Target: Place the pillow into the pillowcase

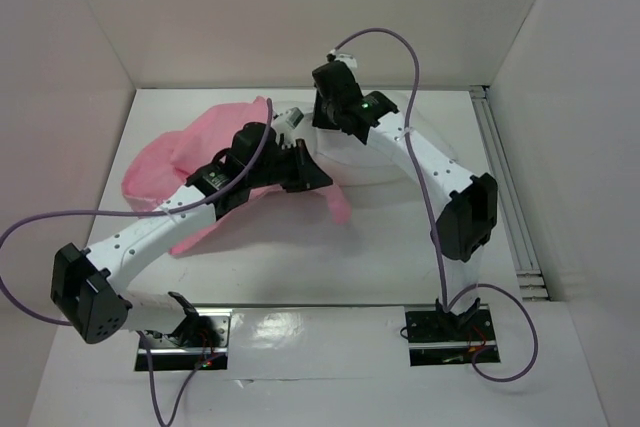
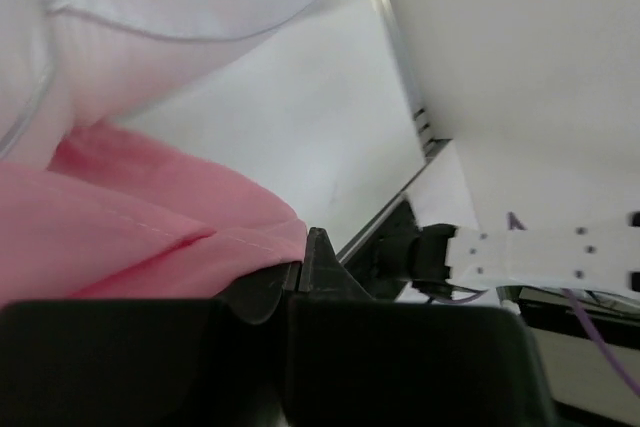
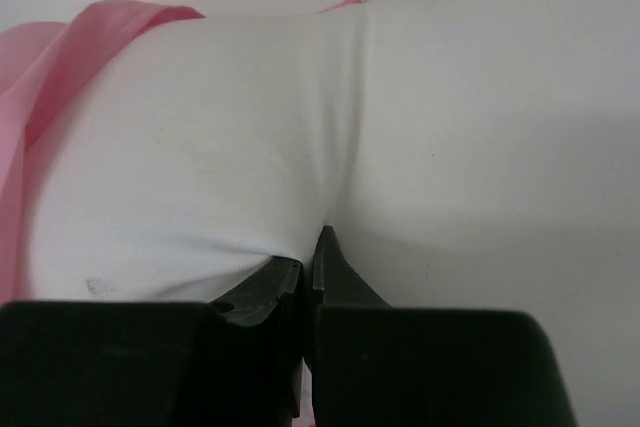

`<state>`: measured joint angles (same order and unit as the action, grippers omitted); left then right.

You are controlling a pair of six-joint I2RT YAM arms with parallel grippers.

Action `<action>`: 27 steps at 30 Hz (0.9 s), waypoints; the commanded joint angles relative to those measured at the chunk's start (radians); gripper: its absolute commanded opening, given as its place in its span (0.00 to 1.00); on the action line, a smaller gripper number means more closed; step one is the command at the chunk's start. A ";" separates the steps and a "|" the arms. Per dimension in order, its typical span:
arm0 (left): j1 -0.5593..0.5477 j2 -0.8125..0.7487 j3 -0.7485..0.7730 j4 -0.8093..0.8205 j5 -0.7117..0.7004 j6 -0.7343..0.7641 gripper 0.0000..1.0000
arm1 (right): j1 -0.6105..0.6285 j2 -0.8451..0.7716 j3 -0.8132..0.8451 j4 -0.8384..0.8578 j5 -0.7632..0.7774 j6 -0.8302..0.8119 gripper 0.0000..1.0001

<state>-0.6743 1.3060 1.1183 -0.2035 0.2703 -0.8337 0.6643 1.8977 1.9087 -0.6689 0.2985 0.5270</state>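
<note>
Sprawling crumpled over the left-centre of the table (image 1: 300,267): the pink pillowcase (image 1: 160,162). Clamping a fold at its right edge with the left gripper (image 2: 303,259), fingers pressing shut on the cloth. Lying just to the right and touching the pink: the white pillow (image 1: 385,162). Pinching a pucker of pillow fabric with the right gripper (image 3: 312,252), fingers squeezing closed on it.

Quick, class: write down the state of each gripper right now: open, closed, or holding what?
Left gripper: closed, pinching the pink pillowcase.
Right gripper: closed, pinching a fold of the white pillow.
</note>
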 commanded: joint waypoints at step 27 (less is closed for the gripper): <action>0.193 0.219 0.547 -0.663 -0.672 0.154 0.92 | -0.458 -0.356 -0.327 -0.094 -0.200 -0.117 1.00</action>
<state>-0.4915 1.4624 1.6287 -0.7582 -0.2150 -0.6621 0.2924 1.5101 1.6253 -0.7033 0.2276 0.4435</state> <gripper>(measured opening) 0.912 0.994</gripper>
